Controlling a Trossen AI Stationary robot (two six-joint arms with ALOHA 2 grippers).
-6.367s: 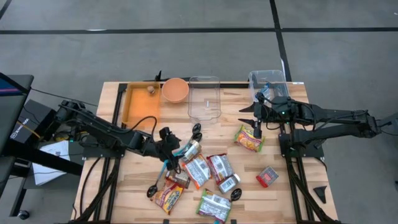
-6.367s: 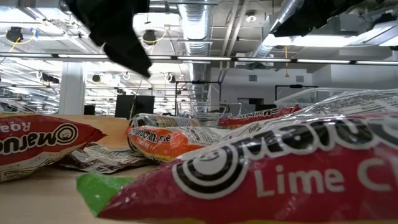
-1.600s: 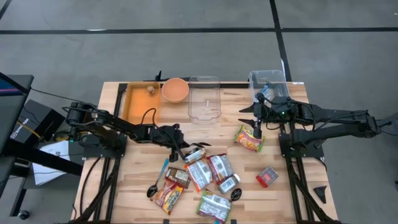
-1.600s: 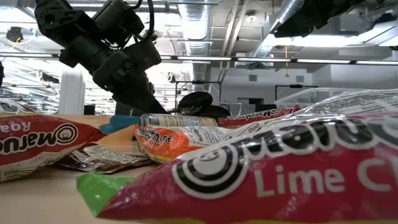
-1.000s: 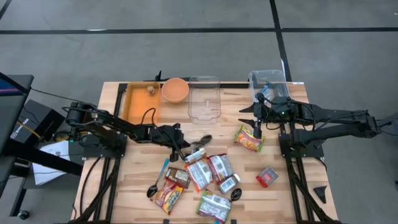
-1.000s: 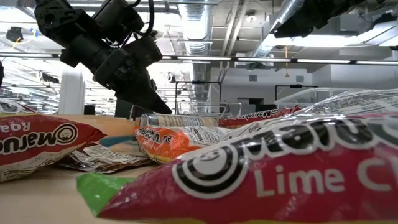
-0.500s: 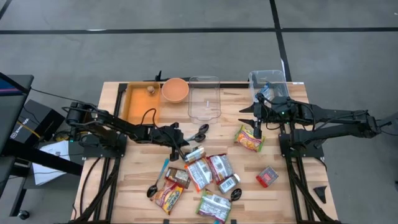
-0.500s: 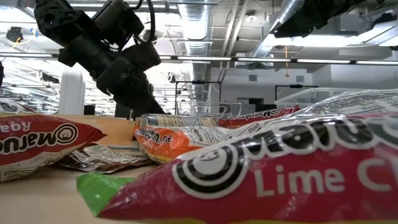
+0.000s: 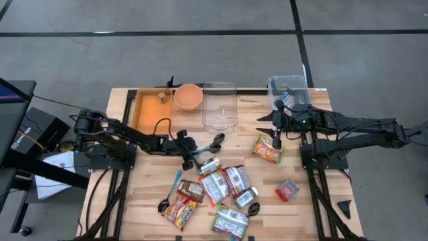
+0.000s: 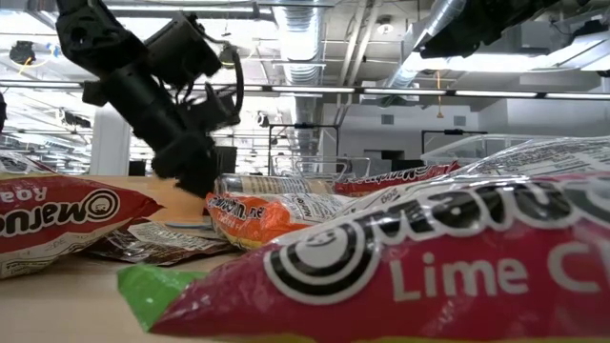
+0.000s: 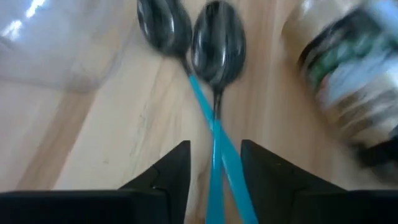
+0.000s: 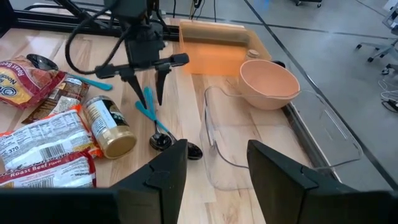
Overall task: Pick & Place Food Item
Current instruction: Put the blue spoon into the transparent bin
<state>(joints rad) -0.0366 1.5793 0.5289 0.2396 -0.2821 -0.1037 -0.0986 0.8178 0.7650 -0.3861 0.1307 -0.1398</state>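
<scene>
A: Starting on the left, what is the left gripper (image 9: 189, 154) doing?

B: It is hovering low over two spoons (image 11: 200, 37) with teal handles, its fingers (image 12: 160, 79) standing apart and holding nothing. The handles are crossing between the fingertips, and the bowls are lying just beside the clear container (image 9: 220, 105).

A: Spoons are not food, though.

B: Right. I am judging that the food is the real target. The jar (image 12: 110, 127) is lying on its side just beside the spoons, and the packets (image 9: 214, 184) are spreading out nearer the table's front edge.

A: So how should it go?

B: It should be lifting clear of the handles first, then centring over the jar with the fingers squarely across the body, since a round jar is likely to roll away if only one finger is touching it.

A: And further right?

B: The right gripper (image 9: 277, 139) is waiting above a ramen packet (image 9: 267, 149), near the small clear bin (image 9: 287, 86), fingers apart and empty.
</scene>
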